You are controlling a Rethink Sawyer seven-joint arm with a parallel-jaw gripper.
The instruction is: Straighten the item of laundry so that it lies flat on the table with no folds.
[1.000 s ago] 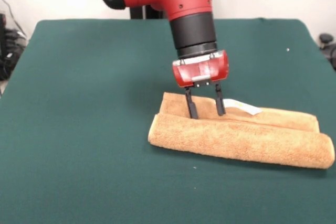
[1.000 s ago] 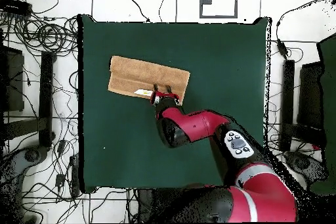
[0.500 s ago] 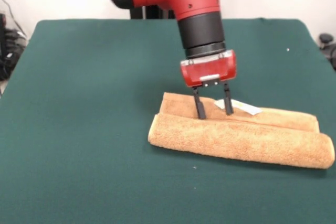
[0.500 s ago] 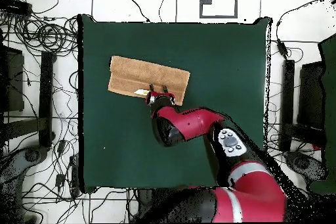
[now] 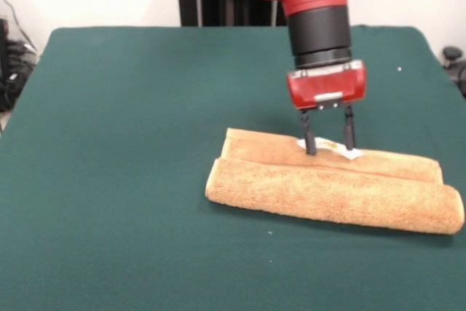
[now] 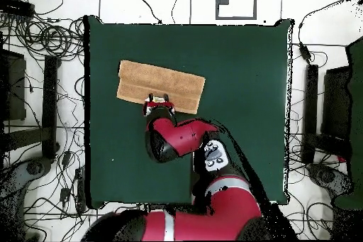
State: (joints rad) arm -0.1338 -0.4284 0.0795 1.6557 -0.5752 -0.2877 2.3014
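The orange-tan towel (image 5: 335, 189) lies folded into a long thick strip on the dark green table (image 5: 124, 151), right of centre in the front view; it also shows in the overhead view (image 6: 159, 85). Its small white tag (image 5: 331, 148) lies on the far layer. My gripper (image 5: 329, 146) is open and empty, its two black fingers pointing down just over the towel's far edge, one on each side of the tag. In the overhead view the gripper (image 6: 158, 101) is at the towel's near edge.
The table's right edge (image 5: 429, 41) lies not far beyond the towel's right end. Cables and equipment (image 6: 42, 40) surround the table on the floor. A small white speck (image 5: 399, 69) lies on the felt at the far right.
My gripper has moved along the towel's far edge to the right in the front view, from near the towel's left end to over the white tag. The towel has not moved.
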